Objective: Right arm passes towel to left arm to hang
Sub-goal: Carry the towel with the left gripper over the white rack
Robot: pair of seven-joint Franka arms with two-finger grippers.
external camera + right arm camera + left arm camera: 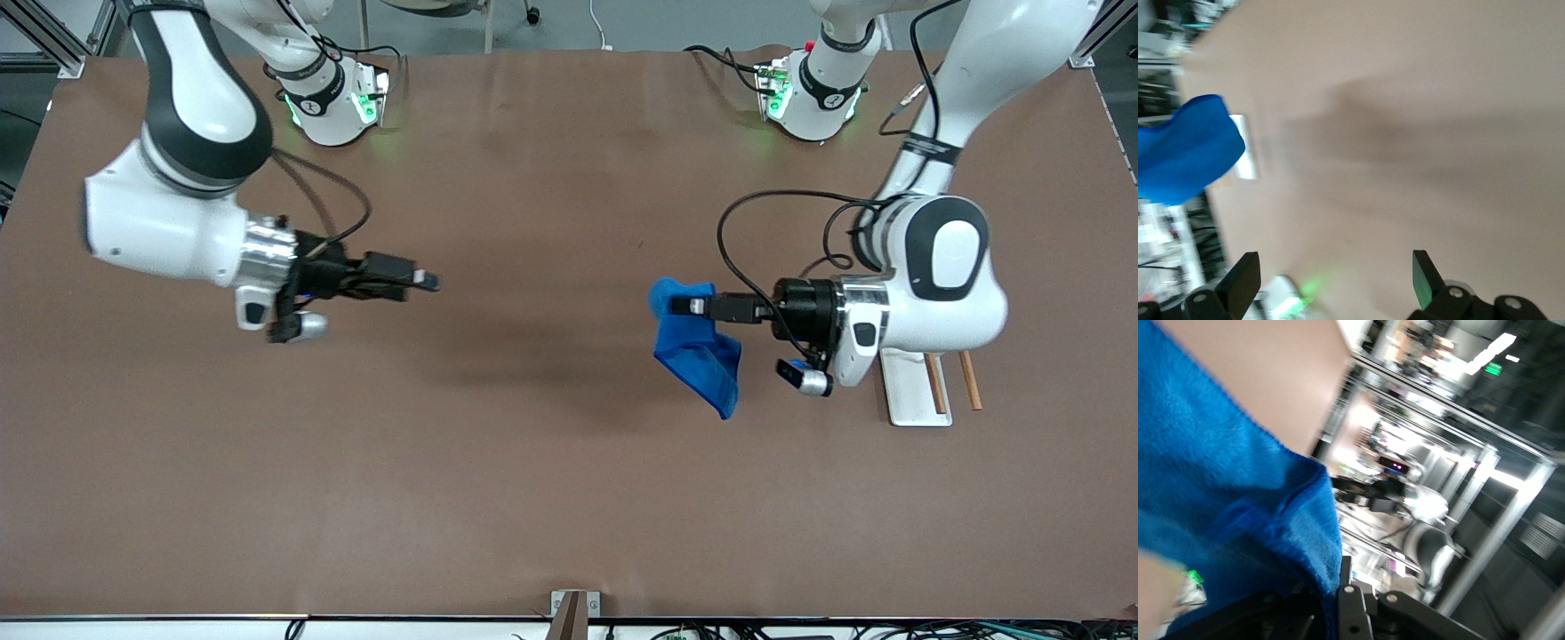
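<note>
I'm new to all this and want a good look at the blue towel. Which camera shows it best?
The front view: the whole towel hangs from the left end effector. The left wrist view shows only a blurred close-up; the right wrist view shows a corner.

Bright blue towel (698, 356), brown table (533, 462), white arms with black bands.

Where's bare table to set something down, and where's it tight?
Bare brown table spans the middle between the open right pincer and the towel, plus the whole strip nearest the front camera. It's tight at the left arm's end: the left pincer, shut on the towel, with the white rack and its wooden rods beside.
</note>
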